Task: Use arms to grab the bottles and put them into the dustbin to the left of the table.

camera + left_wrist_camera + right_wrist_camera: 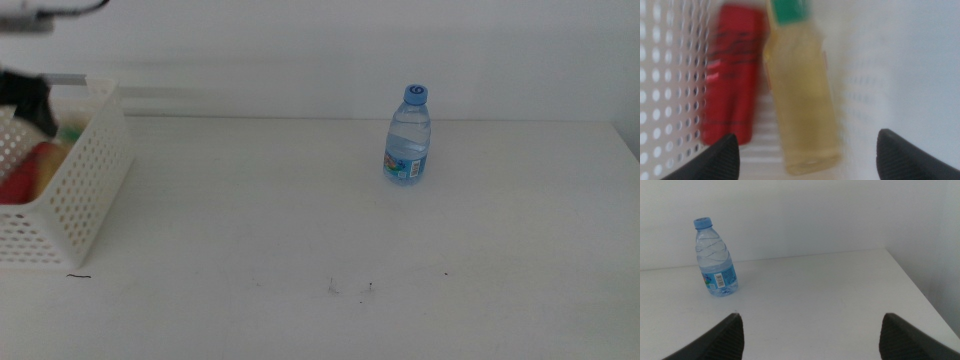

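The clear water bottle (408, 135) with a blue cap stands upright on the white table (300, 230), right of centre and toward the back. It also shows in the right wrist view as the water bottle (716, 260), well ahead of my open, empty right gripper (810, 330). At the table's left stands the white perforated dustbin (80, 190). My left gripper (30, 100) hovers over it. In the left wrist view the red can (732, 75) and the yellow tea bottle (802, 95) lie side by side on the dustbin floor (865, 75), below my open left gripper (807, 155).
A few tiny dark specks (368, 288) mark the table near its front edge. The table's right edge (920, 290) runs close beside my right gripper. A pale wall rises behind the table.
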